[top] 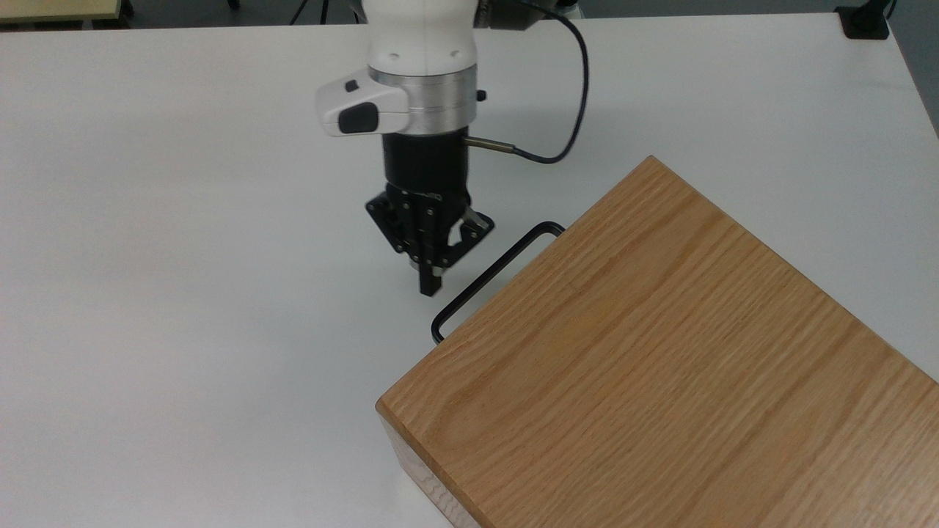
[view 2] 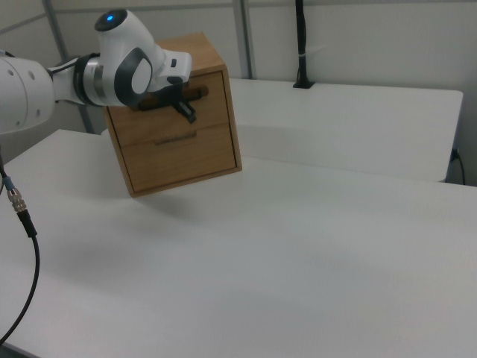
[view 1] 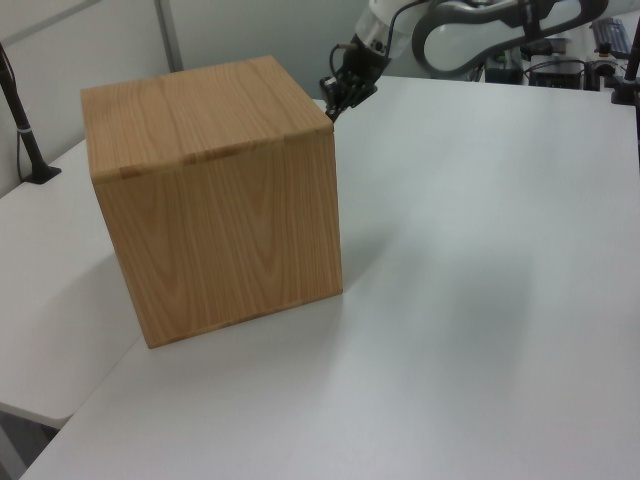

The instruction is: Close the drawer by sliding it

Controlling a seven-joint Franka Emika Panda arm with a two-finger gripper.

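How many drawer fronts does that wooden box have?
2. In the right view, the upper drawer sits partly behind the gripper, and a lower drawer front lies directly beneath it on the wooden box. Other faces show plain wood.

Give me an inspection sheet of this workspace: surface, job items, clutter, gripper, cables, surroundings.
Surface: white table, bare around the box.
Job's things: drawer pushed in flush with the wooden box; its black handle juts out in the top view.
Clutter: nothing seen.
Gripper: gripper shut, holding nothing, apart from the handle, to its left in the top view.
Cables: dark cable looping from the wrist.
Surroundings: second white table behind; black post on it.
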